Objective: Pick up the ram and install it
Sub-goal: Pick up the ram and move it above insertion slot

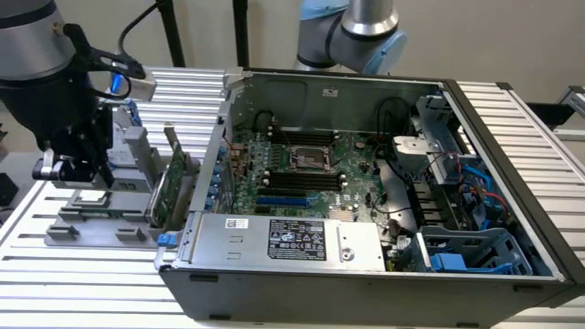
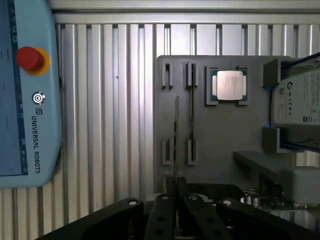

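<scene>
My gripper sits closest to the wrist lens. The two black fingers are drawn almost together, pinching the ram. The ram shows edge-on as a thin strip reaching out from the fingertips over the holder.

Surface: a slatted aluminium table with ribs running lengthwise, bare metal, evenly lit. A plain pale wall stands behind the bench in the exterior view.

Wrist view, in order across:
- Blue pendant lying flat on the slats, with a red stop button near one end.
- A stretch of bare slats.
- The grey holder with paired slots. The ram hangs over the strip between two slot pairs. A dark line joins the neighbouring pair; stick or groove, I cannot tell.
- CPU, silver and square, seated in its pocket just beside those slots.
- Grey labelled box cradled in brackets at the holder's far edge.

Exterior view, from its left:
- I hang above the holder, with the CPU just below me.
- Green card upright on its edge between the holder and the case, close against the case wall.
- The case lies open on its side. Its motherboard is exposed, with dark memory slots near the middle.
- Power supply along the near wall.
- Drive cage and blue cables at the exterior view's right.

The card and the case wall stand between me and the slots.
</scene>
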`<action>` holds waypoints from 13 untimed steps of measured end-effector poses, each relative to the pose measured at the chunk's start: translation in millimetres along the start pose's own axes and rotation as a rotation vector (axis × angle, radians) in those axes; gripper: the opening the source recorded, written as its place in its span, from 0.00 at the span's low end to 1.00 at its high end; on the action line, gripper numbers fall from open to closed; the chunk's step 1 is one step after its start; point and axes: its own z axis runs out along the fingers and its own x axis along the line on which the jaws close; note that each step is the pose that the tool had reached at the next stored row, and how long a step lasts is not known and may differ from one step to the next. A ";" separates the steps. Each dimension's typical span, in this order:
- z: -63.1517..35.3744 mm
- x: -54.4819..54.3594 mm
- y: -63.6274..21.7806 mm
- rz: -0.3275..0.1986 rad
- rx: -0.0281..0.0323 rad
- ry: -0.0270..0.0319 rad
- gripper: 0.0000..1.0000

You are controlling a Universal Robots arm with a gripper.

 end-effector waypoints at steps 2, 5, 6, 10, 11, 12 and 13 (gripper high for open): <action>-7.2 -0.2 -6.7 0.000 0.0001 -0.0007 0.00; -19.1 -0.4 -16.9 0.000 0.0000 -0.0013 0.00; -23.1 -0.4 -20.4 0.000 0.0000 -0.0015 0.00; -37.7 -0.8 -35.8 0.000 0.0001 -0.0031 0.00; -40.3 -0.9 -40.1 0.000 0.0001 -0.0041 0.00; -43.0 -0.9 -44.6 0.000 0.0000 -0.0049 0.00; -45.4 -1.0 -49.1 0.000 0.0000 -0.0057 0.00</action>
